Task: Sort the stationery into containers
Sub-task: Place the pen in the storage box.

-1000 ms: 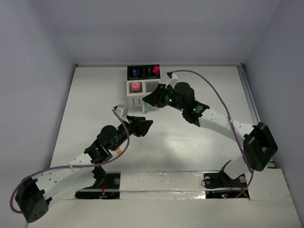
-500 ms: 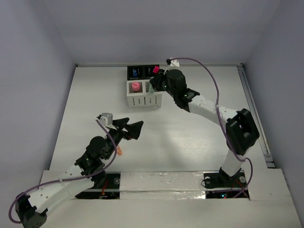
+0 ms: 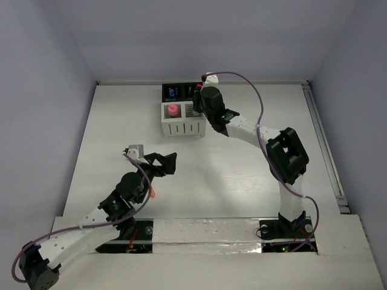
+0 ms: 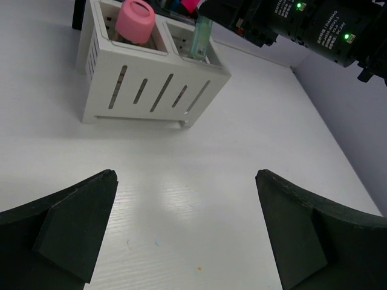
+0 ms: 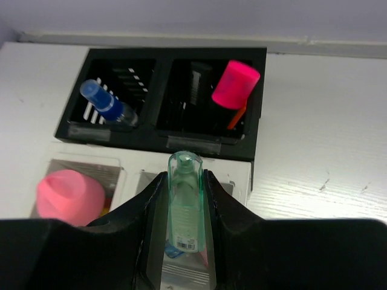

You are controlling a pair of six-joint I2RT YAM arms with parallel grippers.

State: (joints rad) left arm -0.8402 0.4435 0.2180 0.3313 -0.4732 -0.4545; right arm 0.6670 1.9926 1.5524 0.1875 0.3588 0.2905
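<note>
evidently the right gripper (image 5: 184,199) held the green-capped highlighter (image 5: 184,172) upright so it would go straight down into a cup: its two fingers were closed on the barrel from either side, cap end up. the highlighter stood over the near right white cup (image 4: 195,96), and the left wrist view showed its lower part already below the rim. i judged this the placing step, with only the release left to do.

the containers (image 3: 180,128) sat as one block toward the far edge of the table (image 3: 242,175), white slotted pair in front, black pair behind. the left black cup (image 5: 121,134) held a blue-capped highlighter (image 5: 106,103) leaning in it. the right black cup (image 5: 208,144) held a pink-capped highlighter (image 5: 236,83) and what looked like an orange pen (image 5: 236,121). a round pink cap (image 5: 69,193) filled the near left white cup.

room was tight only at the cup itself. the walls stood close around the highlighter and the pink caps were just beside the fingers, so the safe way out seemed straight up. in front of the block the table lay open.

the left gripper (image 4: 186,176) hung well apart from the block, jaws spread wide with nothing between them, leaving the other arm room. a small orange thing (image 3: 153,194) showed beside the left arm, too hidden to name.
</note>
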